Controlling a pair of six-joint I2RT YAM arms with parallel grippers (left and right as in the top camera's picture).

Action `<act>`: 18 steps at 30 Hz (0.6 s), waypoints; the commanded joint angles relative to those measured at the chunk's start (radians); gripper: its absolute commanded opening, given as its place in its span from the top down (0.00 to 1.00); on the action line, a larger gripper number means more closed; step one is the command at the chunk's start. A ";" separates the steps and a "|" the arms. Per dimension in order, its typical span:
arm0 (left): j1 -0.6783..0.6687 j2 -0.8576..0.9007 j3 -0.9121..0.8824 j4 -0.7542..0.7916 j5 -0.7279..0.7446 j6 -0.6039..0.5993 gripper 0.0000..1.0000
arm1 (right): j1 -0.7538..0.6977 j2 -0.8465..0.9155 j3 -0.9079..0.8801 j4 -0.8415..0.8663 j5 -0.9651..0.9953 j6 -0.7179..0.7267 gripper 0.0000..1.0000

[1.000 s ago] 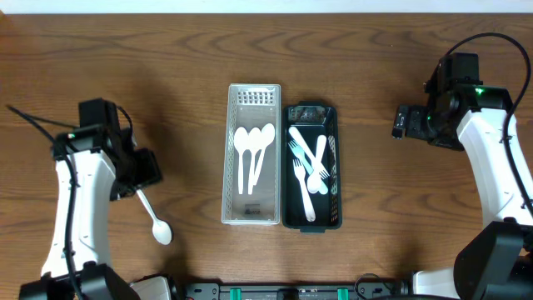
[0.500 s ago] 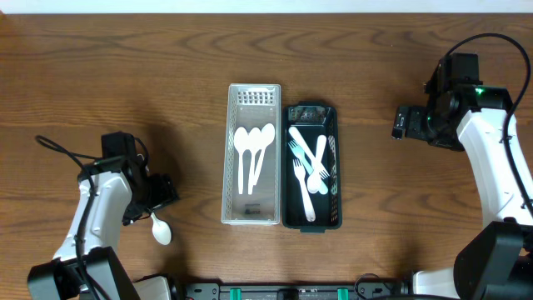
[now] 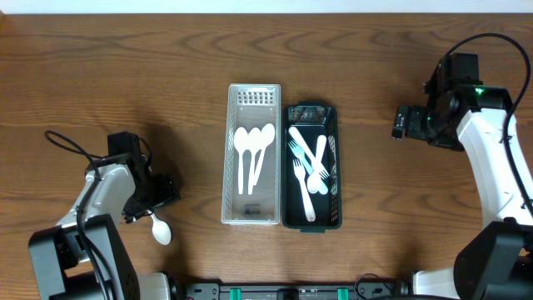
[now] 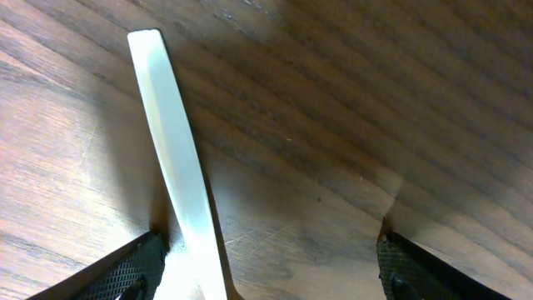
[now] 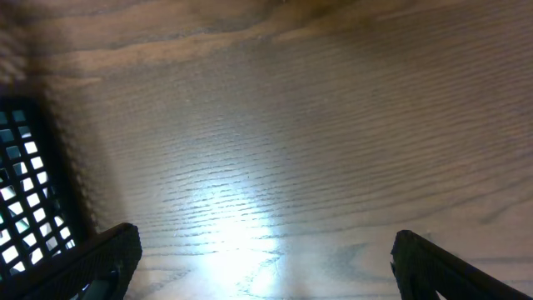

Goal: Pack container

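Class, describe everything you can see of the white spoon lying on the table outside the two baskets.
The white plastic spoon is one piece: a rounded bowl and a flat, straight handle. It lies flat on the brown wooden table, bowl toward the near edge. Its handle runs between the open fingers of the left gripper, close beside one.

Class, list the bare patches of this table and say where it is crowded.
Bare wood: far strip beyond both trays; between left tool and white tray; between black tray and right tool. Crowded: inside both trays, and around the spoon by the left tool.

White arms (image 3: 500, 167), black joints (image 3: 456, 73), black cables (image 3: 490, 35)
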 commanded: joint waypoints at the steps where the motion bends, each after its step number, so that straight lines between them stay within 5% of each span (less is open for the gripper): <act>1: 0.005 0.066 -0.023 0.011 -0.015 -0.010 0.21 | -0.003 0.007 -0.002 0.000 -0.004 -0.016 0.01; 7: 0.005 0.066 -0.023 0.005 -0.014 -0.010 0.52 | -0.003 0.007 -0.002 0.002 -0.004 -0.016 0.01; 18: 0.005 0.066 -0.023 -0.008 -0.014 -0.010 0.62 | -0.003 0.007 -0.002 0.002 -0.004 -0.016 0.01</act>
